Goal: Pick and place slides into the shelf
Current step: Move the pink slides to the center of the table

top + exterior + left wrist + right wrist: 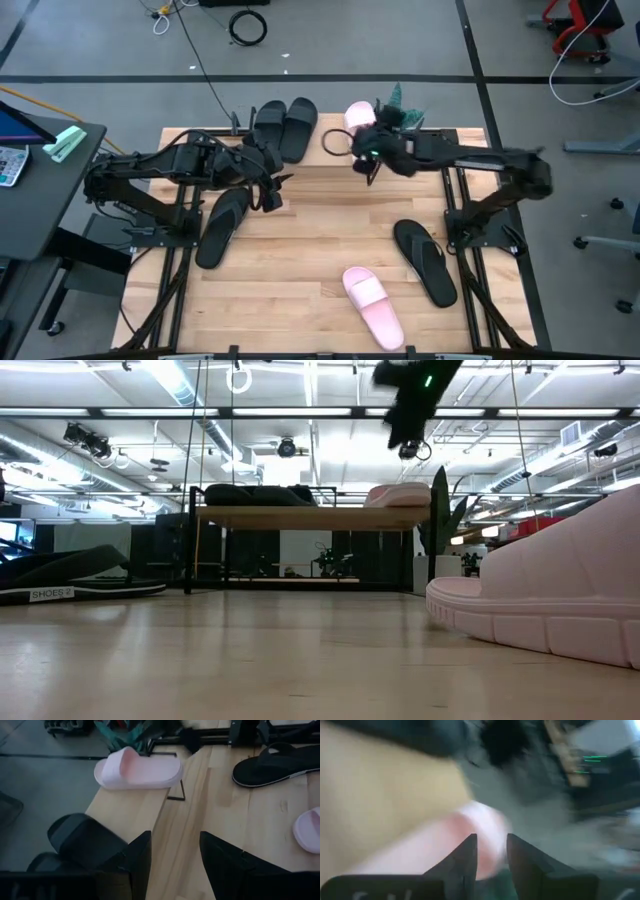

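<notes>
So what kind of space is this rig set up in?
Probably a robotics lab or workshop: bare grey concrete floor with loose black cables, exposed ceiling ducts and strip lights, red-based rolling chair.

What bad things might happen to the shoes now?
The pink slide sits at the end of the shelf, so the right gripper close above could nudge it off as it moves. The other pink slide lies near the table's front edge; a clumsy grab might push it over. The left gripper waits, empty.
</notes>
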### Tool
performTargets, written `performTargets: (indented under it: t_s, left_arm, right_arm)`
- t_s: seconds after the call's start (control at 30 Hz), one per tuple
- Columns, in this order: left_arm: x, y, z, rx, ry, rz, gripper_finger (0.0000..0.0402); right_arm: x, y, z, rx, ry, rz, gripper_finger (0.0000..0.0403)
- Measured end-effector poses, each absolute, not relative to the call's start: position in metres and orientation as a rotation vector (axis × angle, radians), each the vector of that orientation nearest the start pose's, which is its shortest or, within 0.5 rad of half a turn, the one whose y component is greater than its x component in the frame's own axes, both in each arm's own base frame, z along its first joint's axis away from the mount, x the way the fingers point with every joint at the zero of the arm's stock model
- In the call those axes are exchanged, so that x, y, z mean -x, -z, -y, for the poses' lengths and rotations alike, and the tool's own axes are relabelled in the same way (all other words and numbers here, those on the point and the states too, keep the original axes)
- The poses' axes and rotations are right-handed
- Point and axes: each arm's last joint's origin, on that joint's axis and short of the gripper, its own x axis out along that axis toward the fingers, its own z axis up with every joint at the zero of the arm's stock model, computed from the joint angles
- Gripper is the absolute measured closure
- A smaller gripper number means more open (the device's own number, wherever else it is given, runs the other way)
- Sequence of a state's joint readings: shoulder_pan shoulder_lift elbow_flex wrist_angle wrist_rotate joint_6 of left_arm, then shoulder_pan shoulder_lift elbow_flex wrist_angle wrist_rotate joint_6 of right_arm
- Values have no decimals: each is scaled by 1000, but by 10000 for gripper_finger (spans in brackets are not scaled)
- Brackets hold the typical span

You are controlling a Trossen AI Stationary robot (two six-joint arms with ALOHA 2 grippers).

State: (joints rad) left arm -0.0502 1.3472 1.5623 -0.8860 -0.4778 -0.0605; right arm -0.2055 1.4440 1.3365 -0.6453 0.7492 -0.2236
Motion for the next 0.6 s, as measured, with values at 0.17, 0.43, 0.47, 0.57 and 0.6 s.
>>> performTargets:
  t_s: [0.17, 0.43, 0.47, 0.57, 0.6]
  left_arm:
    - [-258, -410, 0, -120, -434, -689, 230]
    - [-257, -409, 0, -124, -434, -705, 230]
    - [-257, -409, 0, -123, -434, -705, 230]
    - [-257, -409, 0, -123, -434, -704, 230]
    - [-257, -409, 0, -123, -434, -704, 230]
  right_arm:
    - [-259, -365, 28, 13, 355, -715, 297]
    - [-242, -331, -80, -121, -49, -754, 311]
    - [-241, -321, -92, -111, -88, -762, 312]
    - [-237, -290, -122, -37, -196, -815, 312]
    - [-235, -282, -130, -3, -226, -829, 311]
